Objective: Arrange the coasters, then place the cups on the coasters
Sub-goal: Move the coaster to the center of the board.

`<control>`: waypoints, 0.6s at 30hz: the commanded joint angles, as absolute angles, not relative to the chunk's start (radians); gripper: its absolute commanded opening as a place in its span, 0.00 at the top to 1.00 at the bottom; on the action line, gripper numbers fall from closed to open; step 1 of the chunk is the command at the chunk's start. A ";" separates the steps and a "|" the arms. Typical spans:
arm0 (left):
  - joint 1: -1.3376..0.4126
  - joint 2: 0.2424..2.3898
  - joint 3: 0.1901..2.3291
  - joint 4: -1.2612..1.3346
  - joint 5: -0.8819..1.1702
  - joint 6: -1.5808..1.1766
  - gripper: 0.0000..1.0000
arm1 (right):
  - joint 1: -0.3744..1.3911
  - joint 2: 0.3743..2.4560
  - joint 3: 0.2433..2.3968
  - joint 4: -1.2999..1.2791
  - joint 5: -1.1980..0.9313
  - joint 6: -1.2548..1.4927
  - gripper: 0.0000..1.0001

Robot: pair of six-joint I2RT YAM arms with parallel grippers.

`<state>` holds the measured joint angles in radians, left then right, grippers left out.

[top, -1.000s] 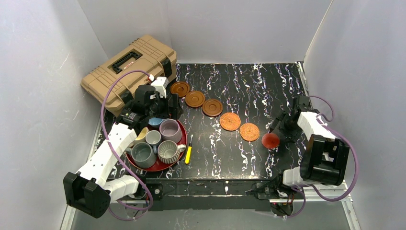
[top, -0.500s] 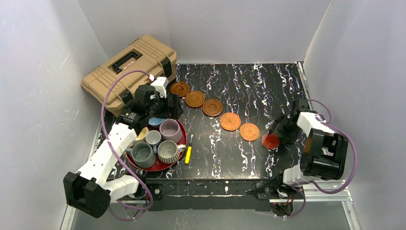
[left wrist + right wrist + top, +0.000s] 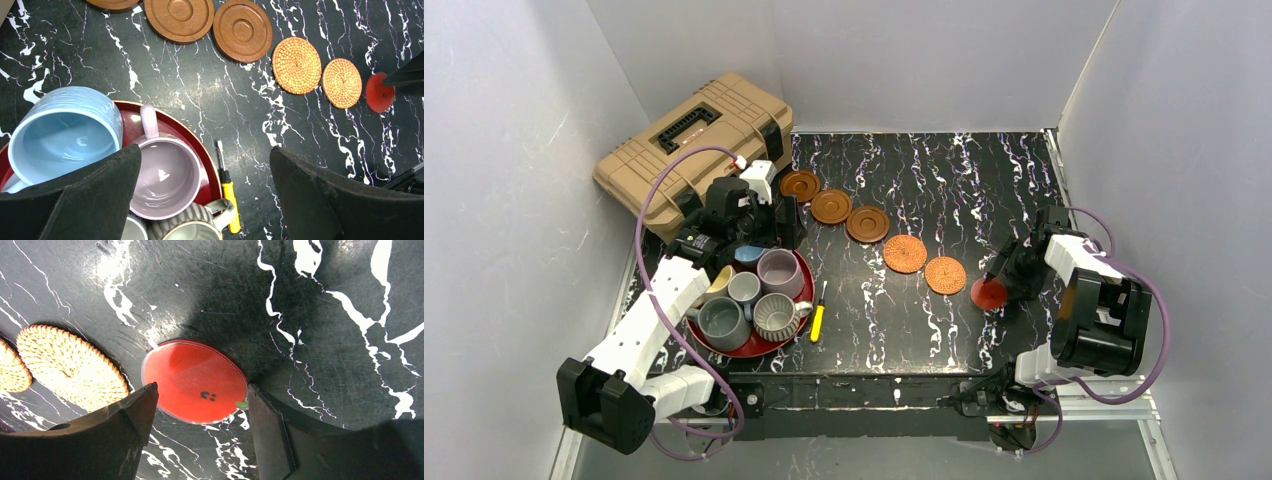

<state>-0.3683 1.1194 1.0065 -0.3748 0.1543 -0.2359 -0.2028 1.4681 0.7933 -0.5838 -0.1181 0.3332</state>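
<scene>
Right wrist: red coaster (image 3: pixel 195 382) lies between right fingers (image 3: pixel 100 440).

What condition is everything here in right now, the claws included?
Wooden coasters: three, flat, in a row, empty.
Woven coasters: two, flat, empty.
Red coaster: lying flat, bare.
Mugs: all crowded on red tray.
Toolbox: closed.
Screwdriver: lying beside red tray.
Left gripper: open, above mugs.
Right gripper: astride red coaster, grip unclear.

No readable text anywhere; the red coaster (image 3: pixel 195 382) bears only small dark, illegible marks.
</scene>
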 commanded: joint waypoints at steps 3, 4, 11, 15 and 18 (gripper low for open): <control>-0.364 1.118 1.000 -0.383 0.166 -0.234 0.01 | -0.204 1.496 0.766 -0.602 -0.171 0.309 0.27; -0.364 1.117 0.999 -0.383 0.166 -0.233 0.01 | -0.204 1.496 0.764 -0.604 -0.176 0.308 0.27; -0.364 1.117 1.000 -0.382 0.165 -0.235 0.01 | -0.204 1.495 0.769 -0.612 -0.191 0.301 0.27; -0.364 1.118 1.000 -0.382 0.166 -0.235 0.01 | -0.204 1.491 0.769 -0.618 -0.197 0.300 0.27; -0.364 1.116 0.999 -0.383 0.166 -0.235 0.01 | -0.204 1.490 0.770 -0.620 -0.200 0.299 0.27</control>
<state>-0.3683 1.1225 1.0065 -0.3748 0.1543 -0.2359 -0.2028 1.4708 0.7921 -0.5880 -0.1715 0.3099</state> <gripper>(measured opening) 0.992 0.730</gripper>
